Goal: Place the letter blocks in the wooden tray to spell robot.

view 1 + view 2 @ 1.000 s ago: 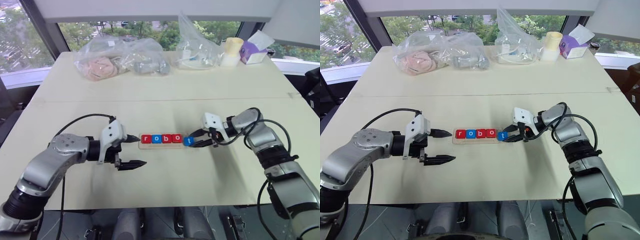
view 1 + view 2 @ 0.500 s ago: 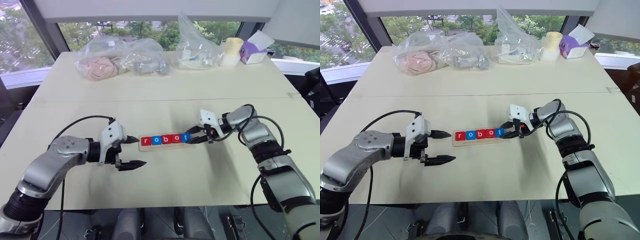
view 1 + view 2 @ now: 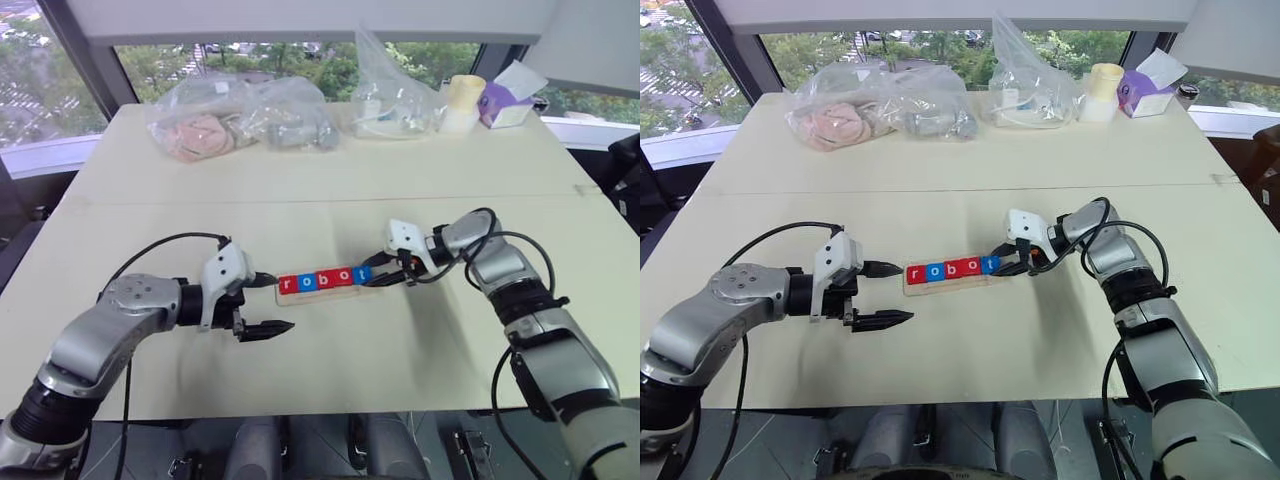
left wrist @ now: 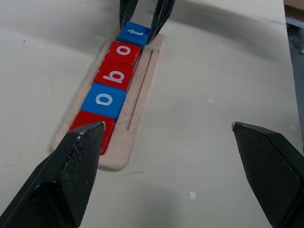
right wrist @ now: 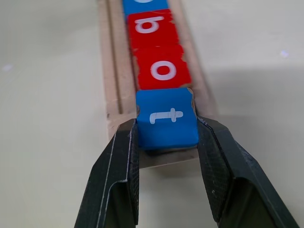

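The wooden tray (image 3: 322, 293) lies in the middle of the table. In it sit letter blocks in a row: red r (image 3: 289, 284), blue o (image 3: 307, 282), red b (image 3: 325, 279), red o (image 3: 343, 276). At the tray's right end, against the red o, is the blue t (image 5: 166, 116), and my right gripper (image 3: 368, 272) is shut on its two sides. My left gripper (image 3: 280, 302) stands open at the tray's left end, one fingertip close to the r, holding nothing.
Clear plastic bags (image 3: 240, 118) (image 3: 395, 95), a pale cup (image 3: 463, 100) and a purple tissue box (image 3: 508, 102) line the far edge of the table. The table's near edge runs just below both arms.
My right gripper has moved the blue t a little leftward at the tray's right end, next to the red o. The left gripper has stayed put.
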Tool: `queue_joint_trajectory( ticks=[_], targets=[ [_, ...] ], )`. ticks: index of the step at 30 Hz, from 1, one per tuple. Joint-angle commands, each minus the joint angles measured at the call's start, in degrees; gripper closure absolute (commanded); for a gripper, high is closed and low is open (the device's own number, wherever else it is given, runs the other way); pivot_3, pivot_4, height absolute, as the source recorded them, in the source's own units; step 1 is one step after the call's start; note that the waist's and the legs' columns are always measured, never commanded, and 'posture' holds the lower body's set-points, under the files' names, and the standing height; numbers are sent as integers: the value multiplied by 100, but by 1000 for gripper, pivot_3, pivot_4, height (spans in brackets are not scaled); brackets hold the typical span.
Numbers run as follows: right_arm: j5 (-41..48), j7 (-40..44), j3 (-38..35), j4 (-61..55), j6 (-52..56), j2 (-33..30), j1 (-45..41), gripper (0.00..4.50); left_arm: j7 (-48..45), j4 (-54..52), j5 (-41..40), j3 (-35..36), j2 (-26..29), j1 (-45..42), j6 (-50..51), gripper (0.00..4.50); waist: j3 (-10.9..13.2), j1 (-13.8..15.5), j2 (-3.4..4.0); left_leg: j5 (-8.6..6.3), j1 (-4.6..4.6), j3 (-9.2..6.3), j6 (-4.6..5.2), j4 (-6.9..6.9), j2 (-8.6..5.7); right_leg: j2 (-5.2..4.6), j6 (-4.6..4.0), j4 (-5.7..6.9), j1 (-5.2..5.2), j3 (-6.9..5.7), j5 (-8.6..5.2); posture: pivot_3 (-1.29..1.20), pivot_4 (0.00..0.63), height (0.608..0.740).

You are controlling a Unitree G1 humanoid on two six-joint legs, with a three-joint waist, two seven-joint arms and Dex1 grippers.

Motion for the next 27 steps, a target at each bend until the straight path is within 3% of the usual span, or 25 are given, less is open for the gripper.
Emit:
queue_joint_trajectory(
  ticks=[1,4,5,13,21,23,27],
  targets=[
    [85,53,-80,-64,34,33,-105,1872,28,-189,-109,168,-19,23,-18,0,0,1,0,0,0,0,0,0,0,0,0,0,0,0,0,0,150,739],
    [183,51,-154,-233,77,25,-51,253,47,-198,-120,174,-15,42,-18,0,0,2,0,0,0,0,0,0,0,0,0,0,0,0,0,0,150,739],
    [259,71,-211,-327,144,10,-49,71,45,-183,-118,175,-6,42,-28,0,0,3,0,0,0,1,0,0,0,0,0,0,0,0,0,0,150,739],
    [700,-464,-897,-1061,765,-235,-44,71,70,-90,-202,378,15,-12,-6,0,0,18,0,0,0,0,0,0,1,-1,0,0,0,0,0,0,150,739],
    [679,-1753,-1513,-2223,1383,-617,1293,71,305,198,-526,1076,-13,37,284,0,-1,4,-2,0,-1,0,-1,0,0,-4,1,-3,1,-1,-2,0,150,739],
    [907,-2078,-1790,-2712,1865,-625,1729,71,457,282,-582,1325,-48,143,312,0,-1,5,-2,0,0,0,-1,0,2,-2,1,1,-2,-1,-1,0,150,739],
    [2183,-2409,-2730,-4736,3687,-664,3056,71,553,-99,-895,1898,-76,774,397,0,-1,23,0,-1,-3,-8,-1,-3,7,0,2,2,-5,-1,-2,0,150,739]
  ],
)
